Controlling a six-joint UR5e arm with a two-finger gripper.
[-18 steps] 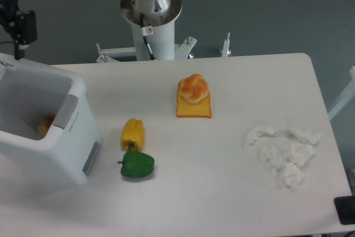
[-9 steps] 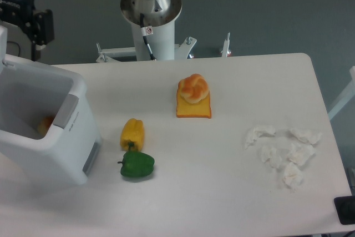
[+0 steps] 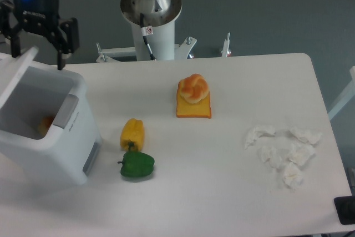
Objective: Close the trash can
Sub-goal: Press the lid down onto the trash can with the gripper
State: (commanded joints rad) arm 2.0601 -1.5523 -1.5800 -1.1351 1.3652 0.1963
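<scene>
Camera view: spread-fingered, empty gripper (image 3: pixel 37 54) hovers behind the open trash can (image 3: pixel 47 131); yellow pepper (image 3: pixel 132 133) and green pepper (image 3: pixel 136 165) lie beside it.

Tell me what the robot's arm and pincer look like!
The pincer is black, with two dark fingers and a small blue light glowing on its body. The arm's base is a round silver-grey column on a white post, with a light blue ring at the top, a small red-and-white sticker and a thin black cable.
</scene>
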